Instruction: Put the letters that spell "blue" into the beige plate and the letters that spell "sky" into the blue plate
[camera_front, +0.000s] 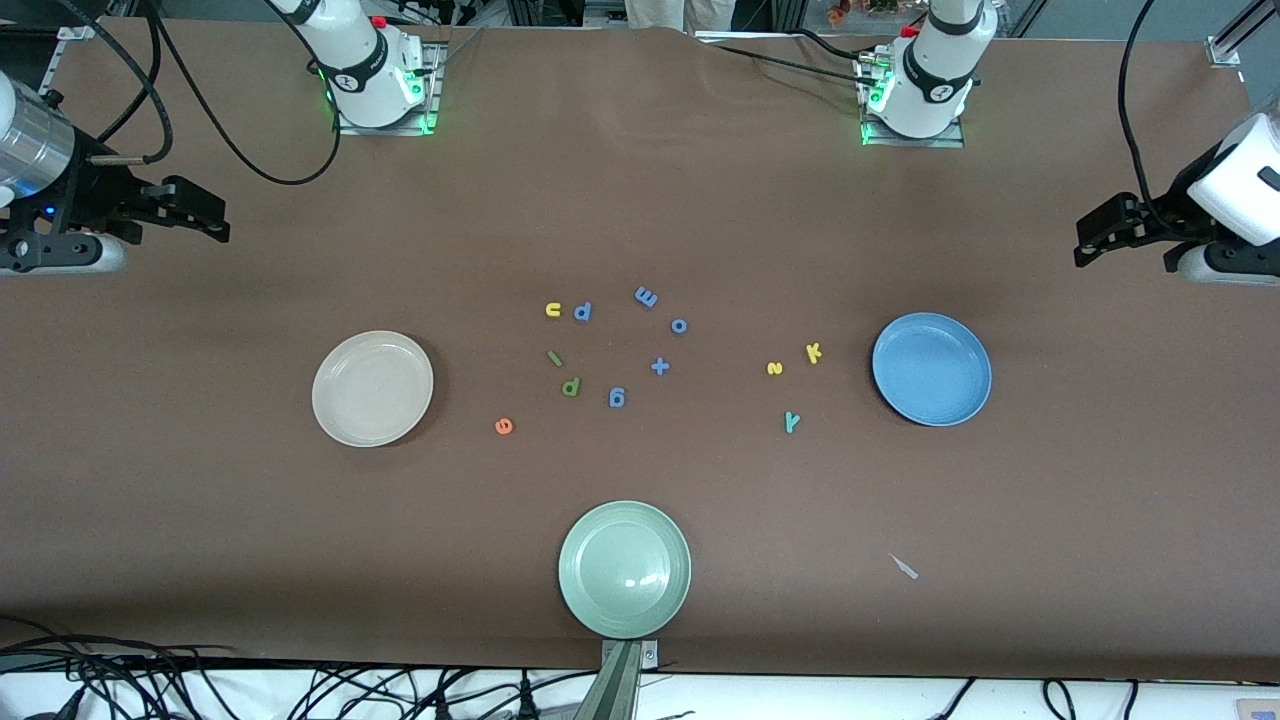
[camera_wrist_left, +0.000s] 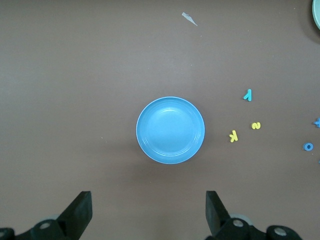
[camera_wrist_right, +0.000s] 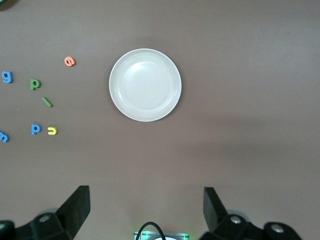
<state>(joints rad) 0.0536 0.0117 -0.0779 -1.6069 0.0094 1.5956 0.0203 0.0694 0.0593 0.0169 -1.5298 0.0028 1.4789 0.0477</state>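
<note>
The beige plate and the blue plate lie empty. Between them, on the table, are the yellow u, green l, olive p and orange e. Beside the blue plate lie the yellow s, yellow k and teal y. My right gripper hangs open over bare table at the right arm's end. At the left arm's end my left gripper hangs open too. Neither holds anything.
A pale green plate sits nearest the front camera. Blue letters, such as the g and the m, and a blue plus sign lie mixed among the task letters. A small pale scrap lies beside the green plate.
</note>
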